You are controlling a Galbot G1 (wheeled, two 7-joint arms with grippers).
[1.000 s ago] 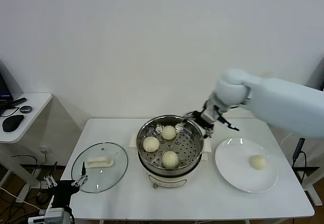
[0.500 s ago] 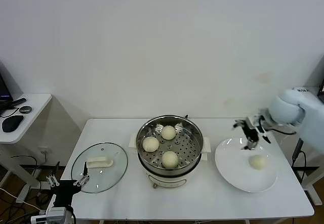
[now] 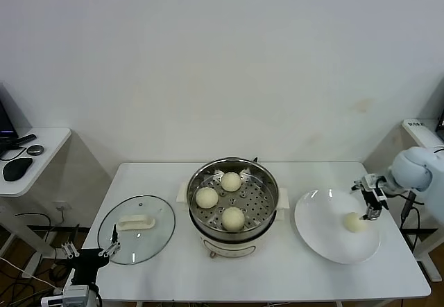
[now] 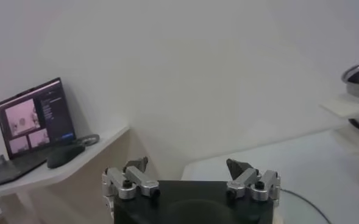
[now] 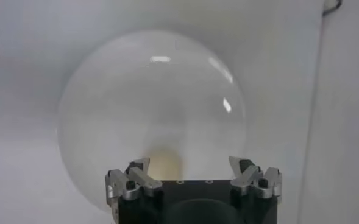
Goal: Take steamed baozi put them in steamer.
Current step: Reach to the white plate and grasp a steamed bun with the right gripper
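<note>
Buns, small, round, cream-white dough: you have three (image 3: 231, 181) on the perforated tray of the shiny round stainless-steel steamer (image 3: 260, 206) at the white table's (image 3: 173, 265) centre. The fourth bun (image 3: 354, 222) lies on the round white plate (image 3: 319, 234) near the right edge. Right gripper (image 3: 373, 203) hovers just above it, fingers apart. Left gripper (image 3: 88, 253), fingers spread, sits off the front-left corner beside the flat glass lid (image 3: 156, 231).

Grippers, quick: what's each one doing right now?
Left gripper: open, holding nothing, parked raised beside the table.
Right gripper: open, holding nothing, over the last baozi on the plate.
</note>
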